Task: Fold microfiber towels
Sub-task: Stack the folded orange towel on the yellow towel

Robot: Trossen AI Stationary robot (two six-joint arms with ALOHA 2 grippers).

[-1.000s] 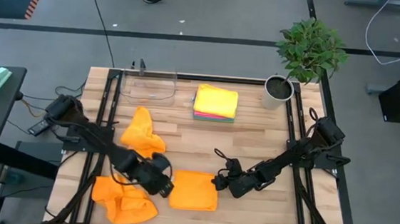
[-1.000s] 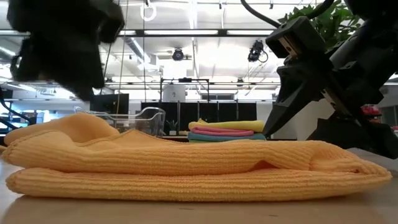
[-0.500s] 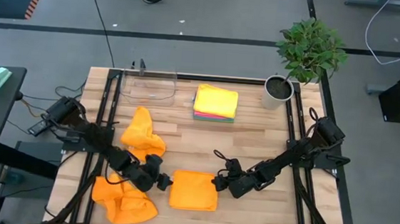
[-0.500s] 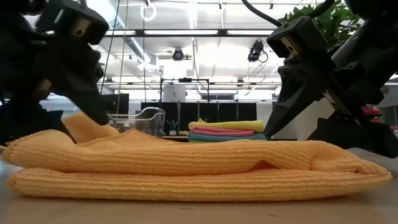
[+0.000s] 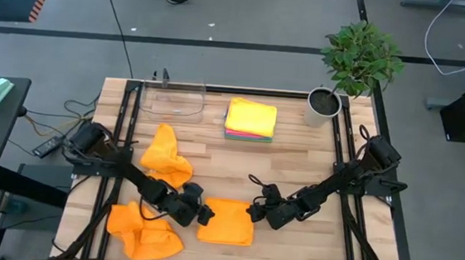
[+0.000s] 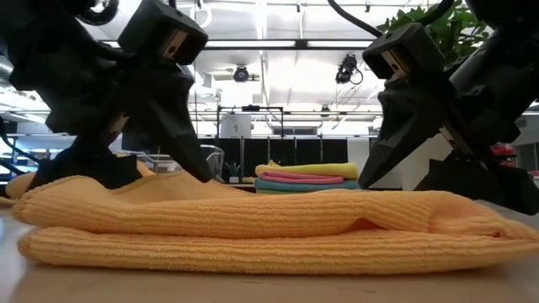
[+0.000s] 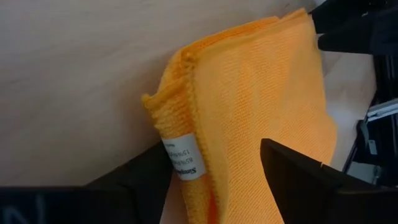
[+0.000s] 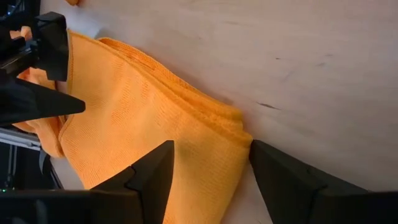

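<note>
Here, unreadable white label [image 7: 181, 152] on folded orange towel's [image 7: 261, 106] edge

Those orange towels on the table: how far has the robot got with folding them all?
Done: a folded stack of coloured towels sits at the back. In hand: a folded orange towel lies at the front, with the left gripper and right gripper at its two sides, fingers open around the edges. Left: two crumpled orange towels, one in the middle left, one at the front left corner.

Open-plan robotics lab: ceiling light strips [image 6: 253, 44], rows of workstations [image 6: 278, 150].
</note>
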